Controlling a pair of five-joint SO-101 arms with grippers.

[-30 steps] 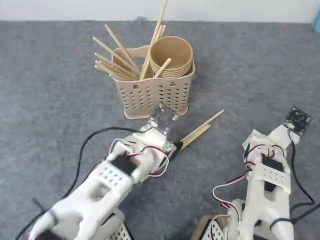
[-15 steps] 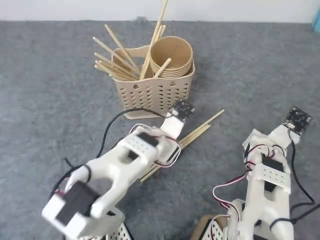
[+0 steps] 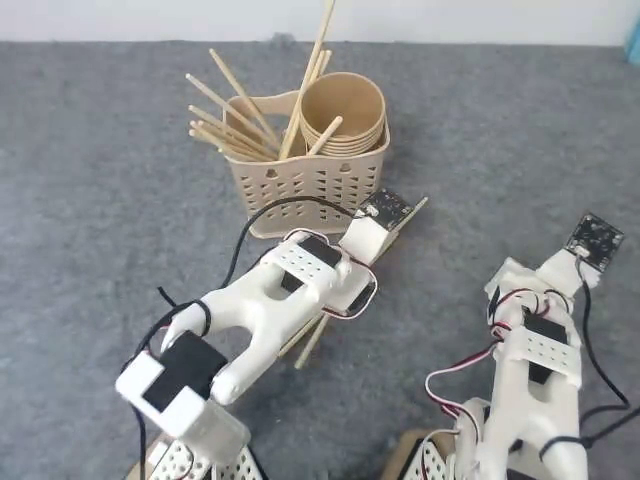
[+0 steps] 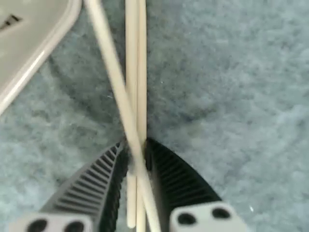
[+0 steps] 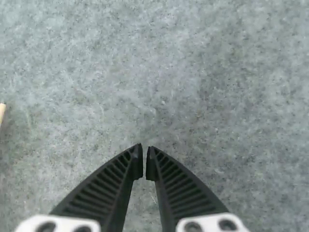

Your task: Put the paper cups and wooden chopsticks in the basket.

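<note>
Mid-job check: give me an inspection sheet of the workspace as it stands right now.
Surface: grey carpet, flat.
Job's things: basket upright, holding stacked paper cups and stored chopsticks; loose chopsticks lie on the carpet beside it.
Clutter: nothing seen.
Grippers: left gripper shut on the loose chopsticks; right gripper shut, empty, over bare carpet.
Cables: black cable loops over the left arm; red and white wires on the right arm.
Surroundings: pale wall behind the carpet.

Desk [image 3: 90, 230]: grey felt-like cover throughout. Basket [image 3: 310, 195] stands upright near the far edge, about midway along it. Three loose chopsticks [image 4: 135, 58] just on its near side; contact with the surface cannot be told.
</note>
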